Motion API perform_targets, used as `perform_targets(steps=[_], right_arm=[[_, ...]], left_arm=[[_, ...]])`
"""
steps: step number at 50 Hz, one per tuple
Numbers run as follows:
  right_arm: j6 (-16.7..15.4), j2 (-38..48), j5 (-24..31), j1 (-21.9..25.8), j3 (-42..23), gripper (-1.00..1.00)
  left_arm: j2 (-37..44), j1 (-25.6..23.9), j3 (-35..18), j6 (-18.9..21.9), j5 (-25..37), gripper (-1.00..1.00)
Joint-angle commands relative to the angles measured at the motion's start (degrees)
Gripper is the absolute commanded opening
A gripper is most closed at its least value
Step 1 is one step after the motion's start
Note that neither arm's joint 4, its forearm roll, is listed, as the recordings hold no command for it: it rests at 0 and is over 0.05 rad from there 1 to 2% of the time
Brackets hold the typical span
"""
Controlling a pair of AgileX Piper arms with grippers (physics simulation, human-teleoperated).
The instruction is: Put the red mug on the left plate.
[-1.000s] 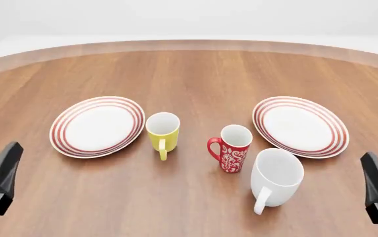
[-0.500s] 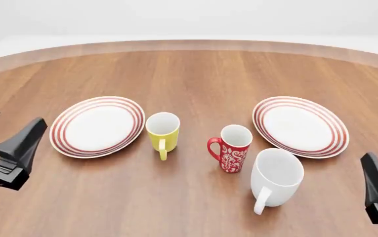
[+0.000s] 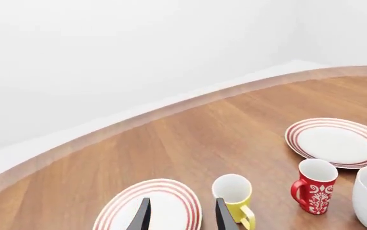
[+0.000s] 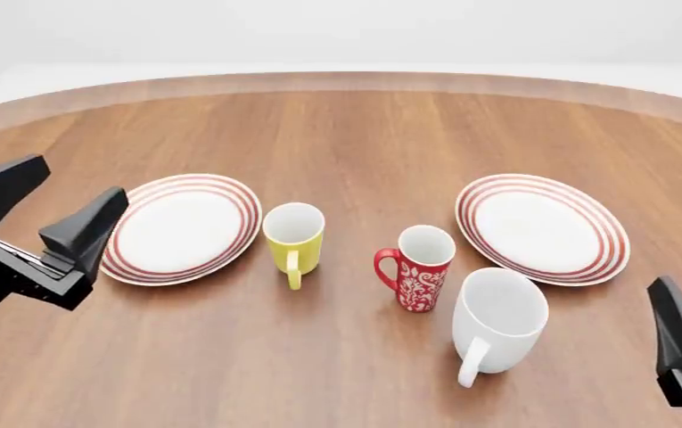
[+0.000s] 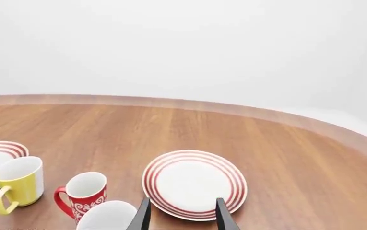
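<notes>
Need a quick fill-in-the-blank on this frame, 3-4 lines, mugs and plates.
1. The red mug stands on the ___, not on a plate.
2. Between the red mug and the left plate stands the ___ mug.
3. The mug nearest the right plate is the large ___ one.
4. The left gripper is ___ and holds nothing.

Missing words: table; yellow; white; open
</notes>
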Motion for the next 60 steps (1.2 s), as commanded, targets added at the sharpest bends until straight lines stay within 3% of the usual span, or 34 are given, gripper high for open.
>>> perform_targets(steps=[1,17,60], right_arm=[[-0.3,0.0,-0.1,0.5,0.2,1.0],[-0.5,0.0,-0.2,0.8,0.6,1.0],[-0.9,0.3,0.3,0.9,0.7,1.0]], left_arm=[[5.2,-2.4,-1.7,0.5,-2.4,1.0],[12.2,-4.9,-3.5,1.3,-6.8,1.0],[28.2,-13.7,-10.2,5.1,-10.7,1.0]])
